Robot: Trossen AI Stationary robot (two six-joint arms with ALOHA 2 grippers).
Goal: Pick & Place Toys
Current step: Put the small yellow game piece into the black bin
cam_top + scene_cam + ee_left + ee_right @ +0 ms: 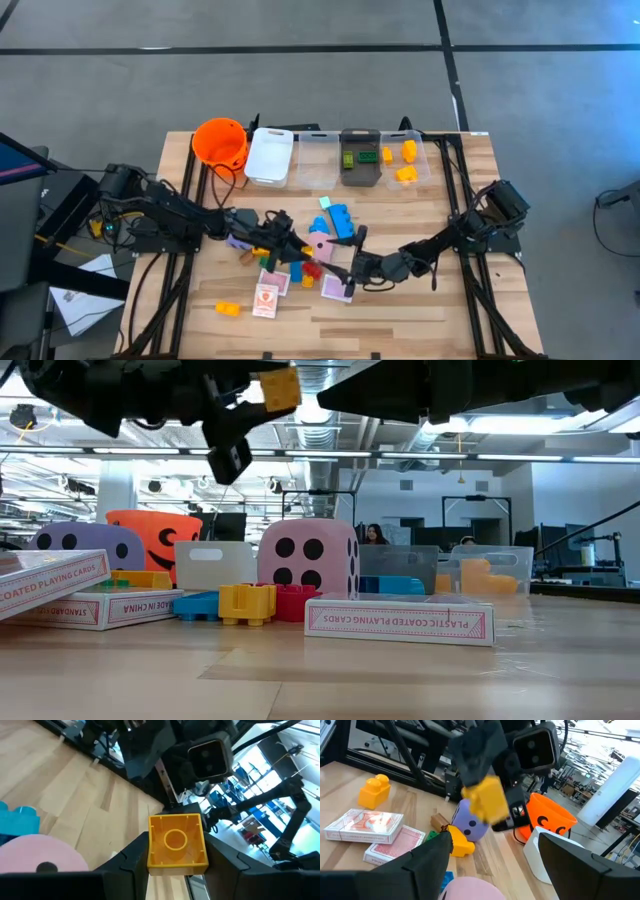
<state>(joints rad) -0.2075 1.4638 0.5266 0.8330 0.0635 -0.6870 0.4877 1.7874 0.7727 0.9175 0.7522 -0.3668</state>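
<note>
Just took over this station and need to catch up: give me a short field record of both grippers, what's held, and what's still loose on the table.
left gripper: raised above the table's middle, shut on a yellow brick
right gripper: open, empty, raised over the table facing the left one
bins: along the far edge, beside the orange bucket; two bins hold bricks
loose toys: pink die, purple die, card packs, blue brick, stray yellow brick

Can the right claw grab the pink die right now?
Probably yes. The right claw is open and empty, and the pink die sits close by with its top bare. The left claw, holding a yellow brick, hovers near and might crowd it.
</note>
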